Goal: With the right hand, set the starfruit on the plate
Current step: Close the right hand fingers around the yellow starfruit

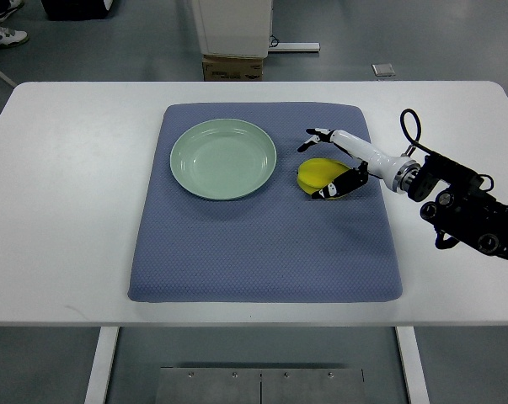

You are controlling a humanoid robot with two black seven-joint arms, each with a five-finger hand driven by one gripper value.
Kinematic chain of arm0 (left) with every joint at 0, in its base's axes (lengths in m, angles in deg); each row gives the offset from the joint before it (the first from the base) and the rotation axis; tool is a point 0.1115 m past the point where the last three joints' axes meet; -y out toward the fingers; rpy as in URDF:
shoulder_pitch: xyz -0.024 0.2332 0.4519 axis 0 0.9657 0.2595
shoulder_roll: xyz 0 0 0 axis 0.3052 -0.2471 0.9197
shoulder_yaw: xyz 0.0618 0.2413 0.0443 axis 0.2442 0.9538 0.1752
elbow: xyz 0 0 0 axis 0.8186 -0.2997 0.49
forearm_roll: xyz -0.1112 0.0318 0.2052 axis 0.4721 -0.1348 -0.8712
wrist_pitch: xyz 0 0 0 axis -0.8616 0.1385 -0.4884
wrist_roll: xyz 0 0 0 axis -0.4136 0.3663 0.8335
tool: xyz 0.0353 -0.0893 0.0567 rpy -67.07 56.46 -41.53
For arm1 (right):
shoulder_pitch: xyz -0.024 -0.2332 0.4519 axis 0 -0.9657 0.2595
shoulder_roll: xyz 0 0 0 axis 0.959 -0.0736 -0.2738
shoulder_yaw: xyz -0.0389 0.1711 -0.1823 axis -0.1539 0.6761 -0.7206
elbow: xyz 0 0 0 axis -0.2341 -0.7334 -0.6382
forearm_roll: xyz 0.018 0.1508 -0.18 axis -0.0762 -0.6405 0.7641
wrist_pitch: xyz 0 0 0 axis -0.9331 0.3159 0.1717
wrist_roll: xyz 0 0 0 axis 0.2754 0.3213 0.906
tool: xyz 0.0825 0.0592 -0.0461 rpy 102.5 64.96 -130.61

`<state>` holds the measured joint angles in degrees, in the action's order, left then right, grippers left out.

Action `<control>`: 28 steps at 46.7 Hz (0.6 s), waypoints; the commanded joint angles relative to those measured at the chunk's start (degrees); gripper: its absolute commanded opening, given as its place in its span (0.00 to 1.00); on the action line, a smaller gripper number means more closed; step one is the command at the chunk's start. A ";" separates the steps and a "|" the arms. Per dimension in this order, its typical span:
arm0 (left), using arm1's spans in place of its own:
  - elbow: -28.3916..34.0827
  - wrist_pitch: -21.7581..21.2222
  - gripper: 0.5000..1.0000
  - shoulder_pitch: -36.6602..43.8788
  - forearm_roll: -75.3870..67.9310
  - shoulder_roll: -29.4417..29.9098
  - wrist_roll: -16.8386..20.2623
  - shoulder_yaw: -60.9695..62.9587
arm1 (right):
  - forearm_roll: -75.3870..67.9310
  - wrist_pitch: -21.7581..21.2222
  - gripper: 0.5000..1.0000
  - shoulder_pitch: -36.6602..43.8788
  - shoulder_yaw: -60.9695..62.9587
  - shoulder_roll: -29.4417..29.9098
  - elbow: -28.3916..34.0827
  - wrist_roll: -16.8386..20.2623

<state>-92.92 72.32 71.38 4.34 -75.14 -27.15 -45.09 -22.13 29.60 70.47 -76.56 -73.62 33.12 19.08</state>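
A yellow starfruit (318,171) lies on the blue mat (262,252), just right of an empty pale green plate (179,160). My right hand (317,166) reaches in from the right edge and brackets the fruit. Its upper fingers (319,134) are spread above the fruit and clear of it. The lower digits (333,189) rest against the fruit's near side. The hand is open and the fruit still sits on the mat. The left arm is out of the picture.
The mat covers the middle of a white table (68,210). A cardboard box (232,66) and a white cabinet base stand on the floor behind the table. A person's shoes (4,34) show at the top left corner.
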 commanded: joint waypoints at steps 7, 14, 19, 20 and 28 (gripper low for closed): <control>-0.01 -0.07 1.00 0.06 -0.05 0.00 0.00 -0.04 | 0.00 0.52 1.00 -0.21 -1.16 0.05 -0.85 -0.05; -0.01 0.02 1.00 -0.03 -0.05 0.00 0.00 -0.04 | 0.00 0.70 1.00 -0.39 -1.16 0.06 -1.81 -0.05; -0.01 0.02 1.00 -0.03 -0.05 0.00 0.00 0.05 | 0.00 0.70 0.99 -0.48 -1.16 0.14 -2.69 0.04; -0.01 0.02 1.00 -0.03 0.04 0.00 0.00 0.05 | 0.00 0.70 0.99 -0.48 -1.16 0.23 -2.78 0.04; -0.01 0.02 1.00 -0.03 -0.05 0.00 0.00 -0.04 | 0.00 0.78 0.96 -0.56 -1.16 0.49 -3.22 0.13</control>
<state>-92.92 72.32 71.40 4.34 -75.14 -27.15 -45.08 -22.13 30.38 69.95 -77.72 -73.21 29.93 19.17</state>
